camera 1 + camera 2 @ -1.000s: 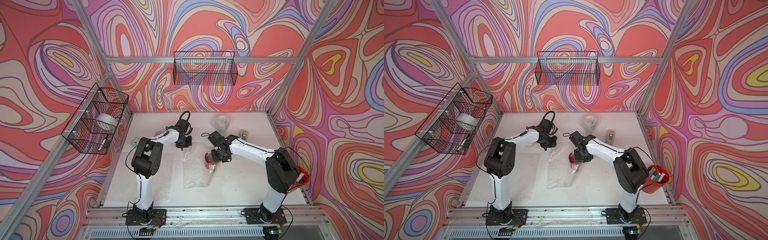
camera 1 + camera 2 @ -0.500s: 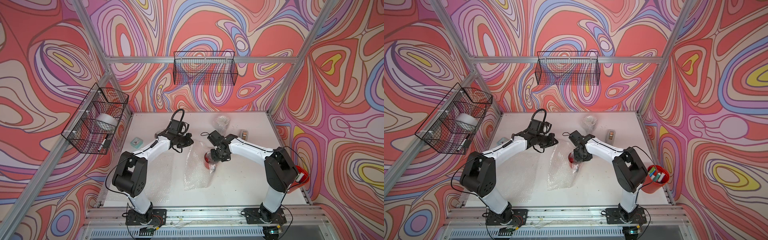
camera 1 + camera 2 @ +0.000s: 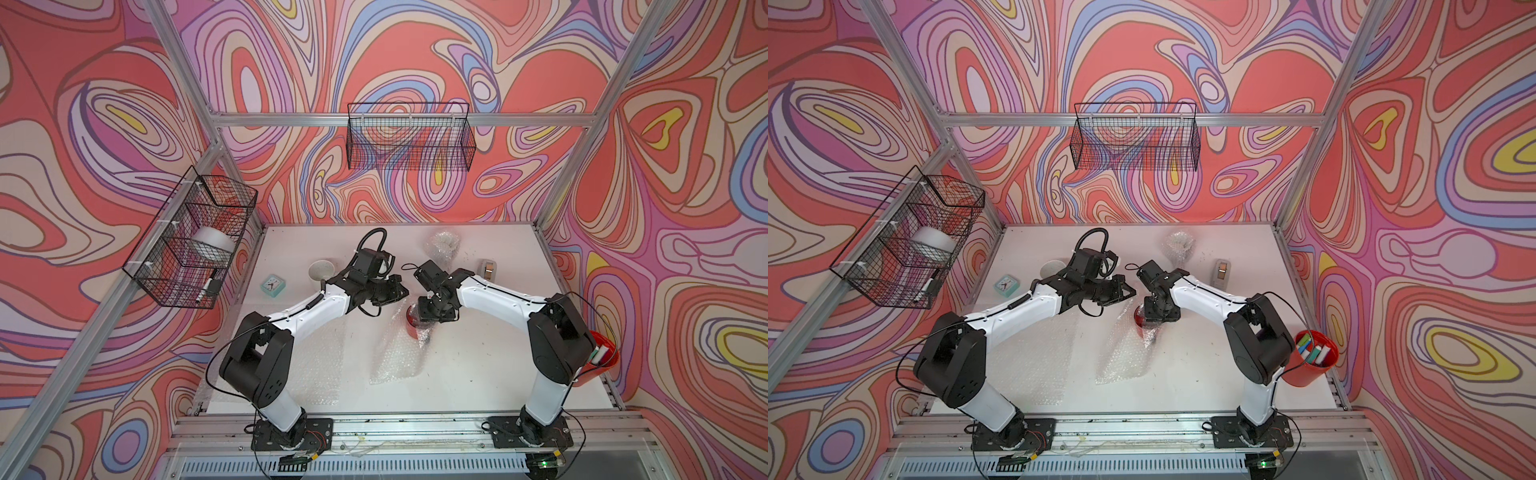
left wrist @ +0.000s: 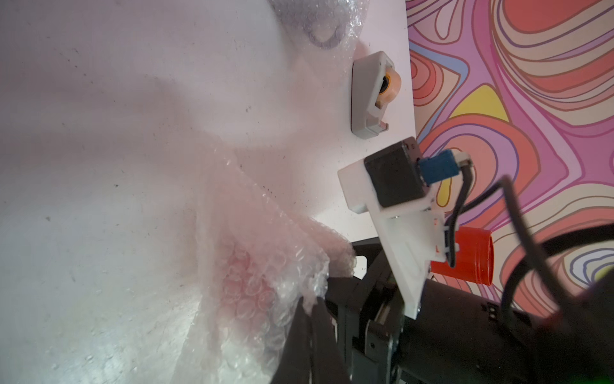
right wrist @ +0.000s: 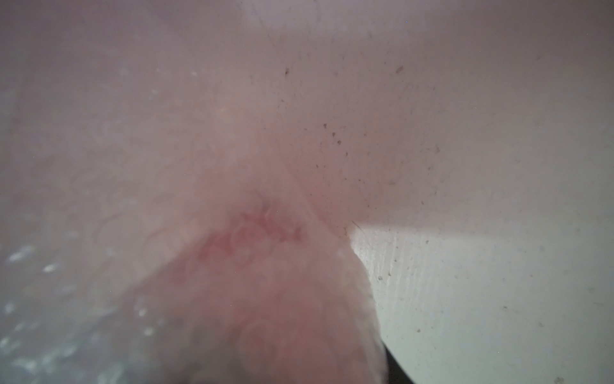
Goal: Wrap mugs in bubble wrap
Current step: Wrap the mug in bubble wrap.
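Two mugs counted. The red mug [image 3: 410, 323] is set mid-table [image 3: 498, 374], partly covered by one bubble wrap sheet [image 3: 397, 357]. The white mug [image 3: 321, 271] is left bare at rear left. One bubble-wrapped bundle [image 3: 442, 245] is noted at rear. A second sheet [image 3: 316, 370] is laid flat under the left arm. The first sheet's edge is clamped in the left tool [image 3: 400, 291]. The right tool [image 3: 430, 318] is held over the red mug; it is apart.

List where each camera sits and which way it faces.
Top views: high in front, looking down at table, mug, wrap; both arms whole.
Left wrist: on left arm, looking across at wrap, tape dispenser, right arm; own shut fingers show.
Right wrist: on right arm, close on wrap over mug; no robot clearly shows.
Shared: every view shows the wrap.
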Robot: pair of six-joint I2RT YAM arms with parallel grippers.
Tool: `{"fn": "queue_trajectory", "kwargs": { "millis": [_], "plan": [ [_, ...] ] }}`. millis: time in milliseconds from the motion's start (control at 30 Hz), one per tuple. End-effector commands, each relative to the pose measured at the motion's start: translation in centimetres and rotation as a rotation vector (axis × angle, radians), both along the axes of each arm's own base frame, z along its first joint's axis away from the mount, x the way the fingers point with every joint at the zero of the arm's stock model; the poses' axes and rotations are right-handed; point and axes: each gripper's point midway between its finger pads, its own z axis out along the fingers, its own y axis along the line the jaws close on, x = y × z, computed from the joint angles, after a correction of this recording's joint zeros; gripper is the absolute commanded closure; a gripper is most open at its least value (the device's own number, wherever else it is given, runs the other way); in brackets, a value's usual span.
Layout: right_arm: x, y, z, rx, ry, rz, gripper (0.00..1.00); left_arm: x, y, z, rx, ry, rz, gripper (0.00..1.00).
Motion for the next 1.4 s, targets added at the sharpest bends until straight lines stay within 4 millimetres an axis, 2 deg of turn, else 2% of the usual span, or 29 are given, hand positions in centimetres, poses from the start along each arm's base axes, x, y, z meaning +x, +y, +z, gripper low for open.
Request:
{"fn": "queue_trajectory", "kwargs": {
  "millis": [0, 167, 367, 600, 733, 867, 1067, 1167, 1367],
  "plan": [
    [-0.1, 0.4, 3.2, 0.067, -0.064, -0.009, 0.47, -0.2, -0.7, 0.5, -0.025, -0.007, -0.004, 1.00],
    [-1.1, -0.3, 4.3, 0.089, -0.085, -0.014, 0.46, -0.8, -1.3, 0.1, -0.015, 0.004, -0.022, 1.00],
    [-1.2, -0.4, 3.3, 0.076, -0.070, -0.021, 0.57, -1.3, -1.9, 0.2, -0.020, 0.005, -0.036, 1.00],
    [-1.2, 0.8, 2.8, 0.165, -0.062, -0.051, 0.69, -3.1, -3.4, 0.1, -0.021, 0.019, -0.075, 1.00],
    [-1.4, 1.8, 3.3, 0.260, -0.073, -0.078, 0.71, -4.3, -3.9, -0.4, -0.019, 0.029, -0.080, 1.00],
    [-1.3, 2.2, 5.1, 0.329, -0.118, -0.089, 0.69, -5.1, -3.8, -1.6, 0.008, 0.050, -0.083, 1.00],
    [-1.1, -0.2, 7.3, 0.267, -0.217, -0.120, 0.67, -6.4, -3.6, -3.7, 0.058, 0.086, -0.104, 1.00],
    [-1.0, -1.5, 7.5, 0.207, -0.244, -0.137, 0.65, -7.0, -3.5, -5.0, 0.095, 0.111, -0.119, 1.00],
    [-0.4, -0.8, 7.5, 0.210, -0.232, -0.105, 0.53, -7.7, -3.0, -7.4, 0.157, 0.169, -0.136, 1.00]
  ]
}}
